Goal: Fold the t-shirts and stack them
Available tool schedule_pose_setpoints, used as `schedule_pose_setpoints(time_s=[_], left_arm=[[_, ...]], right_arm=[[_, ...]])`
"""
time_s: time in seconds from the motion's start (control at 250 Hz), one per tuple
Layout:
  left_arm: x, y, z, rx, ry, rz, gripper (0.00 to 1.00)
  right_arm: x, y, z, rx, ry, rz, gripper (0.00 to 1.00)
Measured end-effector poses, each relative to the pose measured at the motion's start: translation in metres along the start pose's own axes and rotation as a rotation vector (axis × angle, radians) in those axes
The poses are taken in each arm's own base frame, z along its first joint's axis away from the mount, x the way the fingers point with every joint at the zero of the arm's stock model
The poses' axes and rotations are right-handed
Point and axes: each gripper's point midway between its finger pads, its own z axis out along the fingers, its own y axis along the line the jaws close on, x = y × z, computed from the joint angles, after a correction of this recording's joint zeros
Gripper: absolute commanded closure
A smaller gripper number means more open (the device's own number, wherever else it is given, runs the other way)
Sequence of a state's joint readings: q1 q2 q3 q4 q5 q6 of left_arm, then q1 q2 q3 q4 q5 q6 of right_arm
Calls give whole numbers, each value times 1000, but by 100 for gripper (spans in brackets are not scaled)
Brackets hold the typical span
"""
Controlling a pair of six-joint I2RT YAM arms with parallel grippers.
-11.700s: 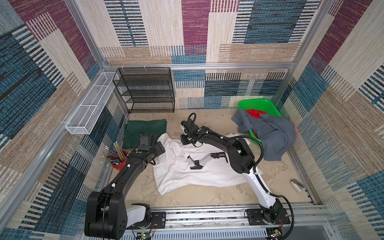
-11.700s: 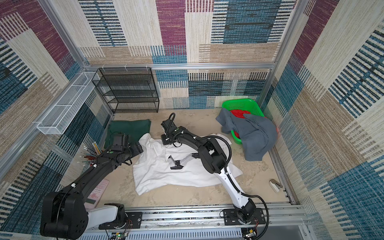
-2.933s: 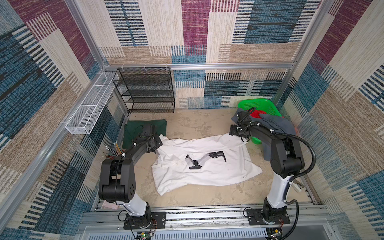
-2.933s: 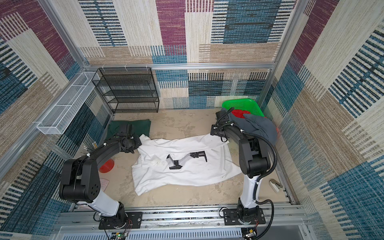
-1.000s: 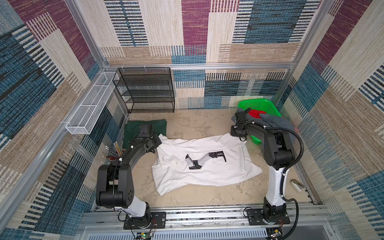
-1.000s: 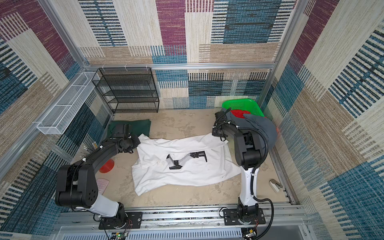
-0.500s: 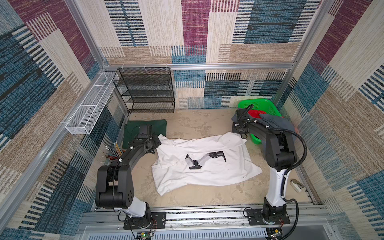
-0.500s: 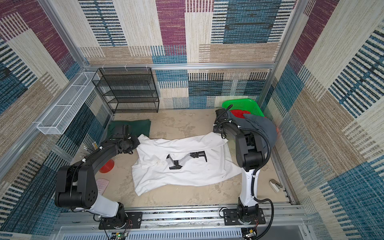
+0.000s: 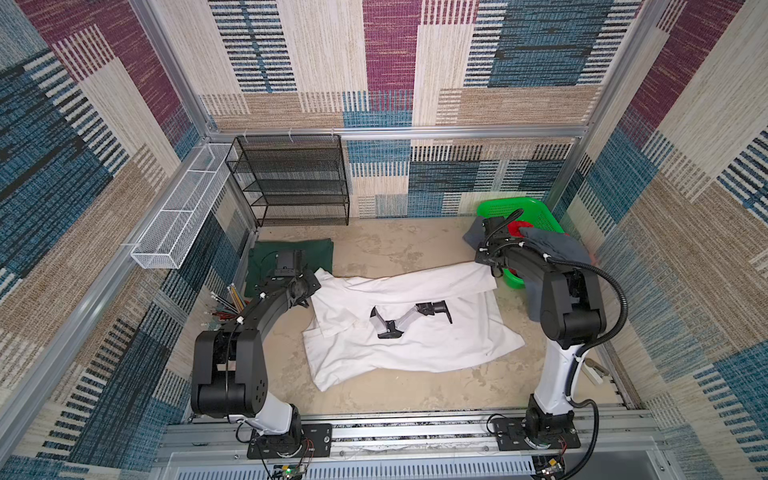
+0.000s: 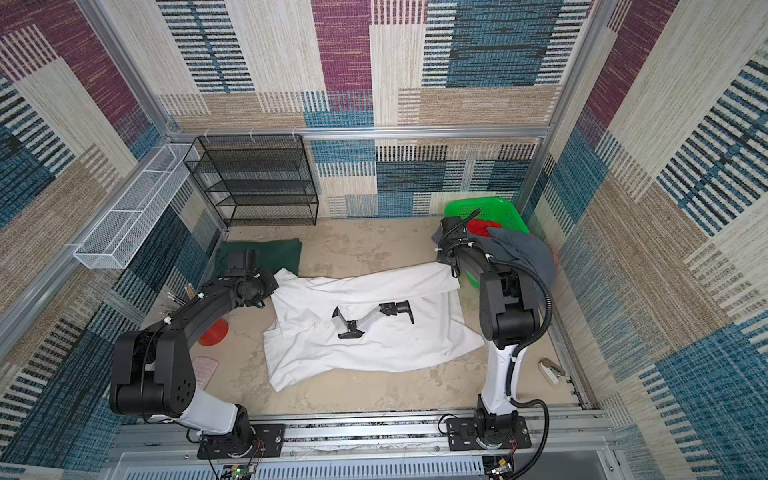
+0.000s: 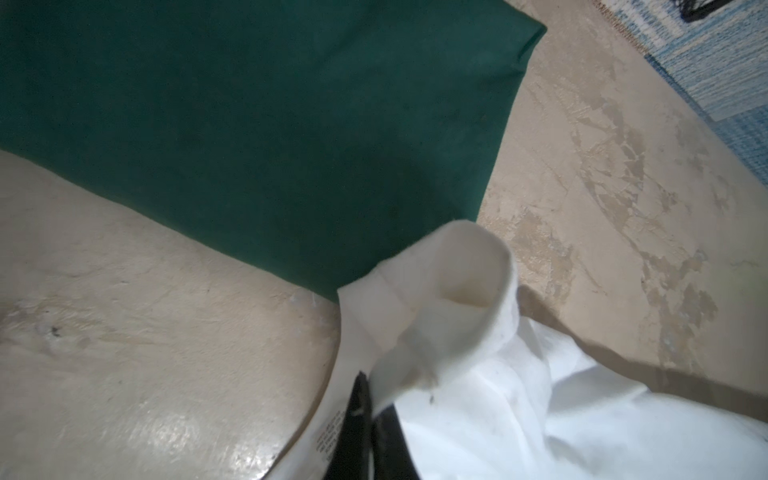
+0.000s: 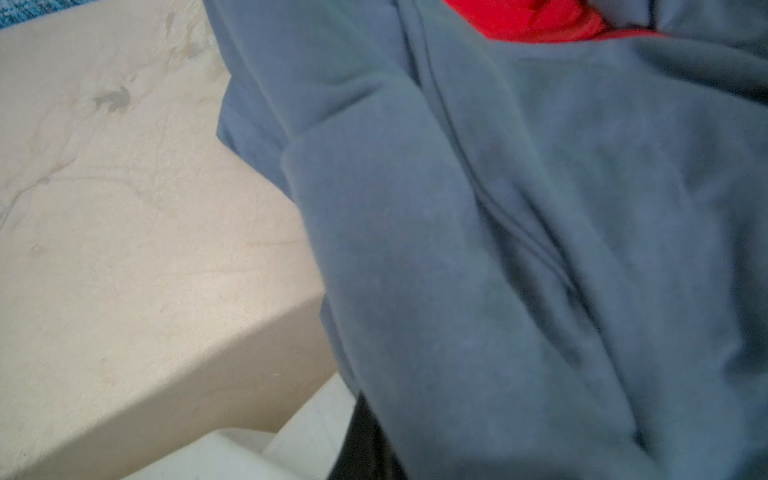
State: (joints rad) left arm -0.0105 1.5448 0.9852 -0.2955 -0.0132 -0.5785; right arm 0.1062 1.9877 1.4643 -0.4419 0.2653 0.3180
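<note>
We see the white t-shirt (image 9: 415, 345) spread rumpled across the bench (image 9: 395, 245) between the arms, its black-and-grey robot-arm print (image 9: 409, 318) facing up. The left tool (image 11: 368, 432) is clamped on a rolled hem at its left end, beside the flat dark green t-shirt (image 9: 320, 253). The right tool (image 9: 493, 271) is closed at the far right corner, probably pinching it; the grey t-shirt (image 9: 557, 249), draped over the basket (image 9: 519, 208), fills most of that wrist view.

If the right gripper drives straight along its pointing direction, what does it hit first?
Most likely the grey t-shirt draped over the green basket; it fills the right gripper's wrist view just ahead. Depth unclear.
</note>
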Motion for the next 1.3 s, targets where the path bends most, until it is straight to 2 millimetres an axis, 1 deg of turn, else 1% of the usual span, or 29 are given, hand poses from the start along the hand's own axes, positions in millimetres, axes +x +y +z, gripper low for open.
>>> schedule_pose_setpoints(time_s=[0.172, 0.384, 0.408, 0.428, 0.484, 0.512, 0.528, 0.532, 0.56, 0.608, 0.64, 0.664, 0.688, 0.74, 0.82, 0.872, 0.952, 1.06, 1.132, 1.18, 1.256, 1.304], left_arm=[[1, 3, 1, -9, -1, -13, 100], [1, 3, 0, -8, -2, -20, 100], [0, 3, 0, -7, -3, -20, 100], [0, 3, 0, -6, -4, -20, 100], [1, -1, -2, 15, 3, -20, 78], [1, -3, -4, 26, 4, -20, 70], [0, -4, -5, 30, 2, -20, 62], [0, -4, -6, 32, 0, -20, 62], [-1, -7, -8, 45, 0, -19, 52], [-2, -10, -14, 67, -10, -20, 42], [-2, -12, -18, 86, -16, -20, 32], [-1, -13, -22, 98, -18, -21, 27], [0, -14, -26, 108, -20, -24, 23], [4, -15, -35, 132, -25, -28, 16], [7, -14, -52, 157, -51, -27, 6], [7, -14, -64, 175, -77, -28, 4], [10, -13, -79, 196, -104, -33, 2], [24, -8, -92, 217, -103, -36, 1], [38, -3, -99, 222, -91, -32, 1], [49, 0, -102, 225, -81, -29, 2], [68, 4, -110, 236, -66, -18, 2], [79, 7, -114, 245, -61, -12, 2]], right_arm=[[-1, -10, 2, 16, -6, 31, 100], [-2, -7, 2, -4, -8, 39, 100], [-2, -5, 2, -13, -8, 38, 93], [-2, -4, 1, -24, -6, 36, 84], [-2, 2, -1, -56, 0, 30, 56], [-3, 5, -4, -79, 1, 25, 45], [-3, 7, -6, -89, 1, 22, 39], [-3, 7, -6, -92, 2, 21, 38], [-4, 11, -10, -118, -1, 17, 29], [-5, 16, -19, -160, -3, 17, 18], [-5, 20, -25, -193, -2, 13, 7], [-5, 24, -32, -223, -1, 10, 0], [-5, 27, -37, -250, 0, 6, 2], [-2, 34, -56, -322, -6, -10, 2], [3, 36, -85, -396, -22, -7, 2], [4, 34, -105, -425, -44, -4, 2], [11, 27, -128, -445, -73, 6, 2], [26, 13, -154, -451, -97, 32, 2], [39, 3, -164, -436, -98, 52, 1], [50, -4, -167, -422, -86, 62, 2], [75, -16, -165, -385, -36, 81, 1], [95, -24, -163, -359, 8, 92, 1]])
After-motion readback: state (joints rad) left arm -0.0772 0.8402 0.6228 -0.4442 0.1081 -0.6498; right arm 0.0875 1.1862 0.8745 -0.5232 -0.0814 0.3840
